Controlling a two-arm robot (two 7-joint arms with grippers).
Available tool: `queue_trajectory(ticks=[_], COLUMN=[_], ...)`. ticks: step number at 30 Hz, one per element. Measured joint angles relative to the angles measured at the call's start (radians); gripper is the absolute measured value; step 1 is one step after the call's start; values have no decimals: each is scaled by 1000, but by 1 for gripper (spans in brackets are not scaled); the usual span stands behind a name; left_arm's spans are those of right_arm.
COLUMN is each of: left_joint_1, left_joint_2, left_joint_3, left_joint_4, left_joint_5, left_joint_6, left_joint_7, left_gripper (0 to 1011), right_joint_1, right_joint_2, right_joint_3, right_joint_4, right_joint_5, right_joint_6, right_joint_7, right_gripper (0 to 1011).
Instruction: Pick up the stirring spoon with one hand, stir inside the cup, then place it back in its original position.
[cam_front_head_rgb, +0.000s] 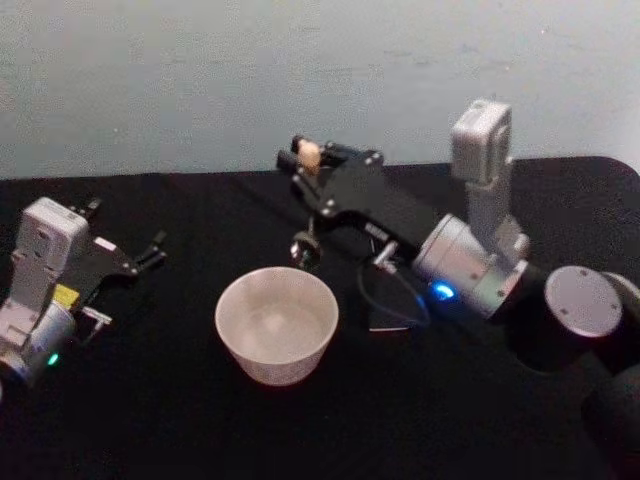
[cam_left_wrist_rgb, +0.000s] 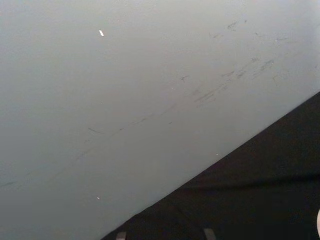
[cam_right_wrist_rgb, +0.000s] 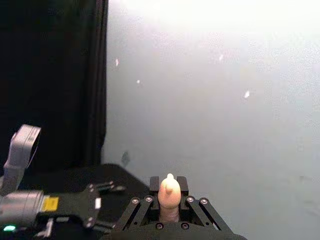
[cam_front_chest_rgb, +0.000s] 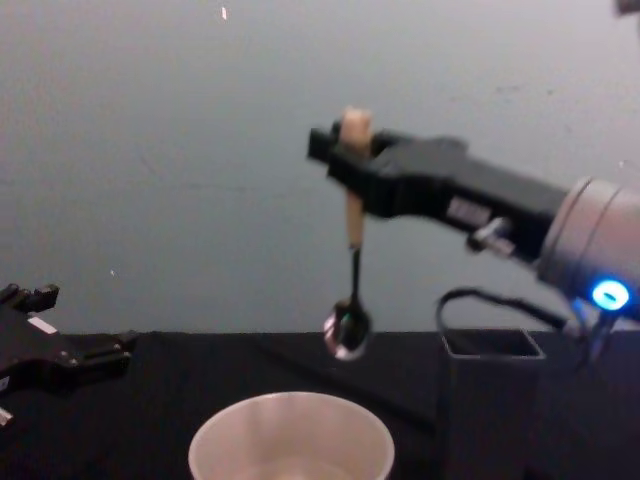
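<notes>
Right gripper (cam_front_chest_rgb: 350, 150) was seen clamped on the pale bear-topped handle of the stirring spoon (cam_front_chest_rgb: 354, 265). It was held upright, its dark bowl hung above the far rim of the cup (cam_front_head_rgb: 272, 362), not touching it. The dark holder (cam_front_chest_rgb: 490, 400) was set just right of the cup. The left gripper (cam_front_head_rgb: 150, 250) was rested well left of the cup, fingers parted and nothing held.

Diffuse room light, with no hard shadow on the pale wall (cam_front_head_rgb: 150, 80), which is evenly lit in the head view. In the right wrist view the top of the wall burns out to white glare, while the dark panel (cam_right_wrist_rgb: 50, 75) beside it sinks to near-featureless black. The black table (cam_front_head_rgb: 150, 400) swallows shadow detail. The cup (cam_front_head_rgb: 277, 322) shows gentle shading inside. The bowl of the stirring spoon (cam_front_chest_rgb: 354, 262) carries a bright highlight, and a blue lamp (cam_front_chest_rgb: 609, 294) blooms.
</notes>
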Motion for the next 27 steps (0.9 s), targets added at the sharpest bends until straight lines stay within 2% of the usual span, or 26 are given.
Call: queue_trajectory(ticks=[5, 14, 21, 27], left_joint_1=[0, 0, 0, 0], left_joint_2=[0, 0, 0, 0], left_joint_3=[0, 0, 0, 0], left_joint_4=[0, 0, 0, 0], left_joint_5=[0, 0, 0, 0], left_joint_6=[0, 0, 0, 0], left_joint_7=[0, 0, 0, 0], left_gripper=[1001, 1001, 1001, 1001], right_joint_1=[-18, -58, -86, -100], right_joint_2=[30, 69, 76, 64], right_joint_3=[37, 97, 121, 132], right_joint_4=[-66, -135, -142, -120], right_joint_5=[10, 7, 0, -2], right_joint_6=[20, 59, 66, 62], right_joint_7=[-39, -109, -132, -141], right_gripper=[211, 210, 210, 210])
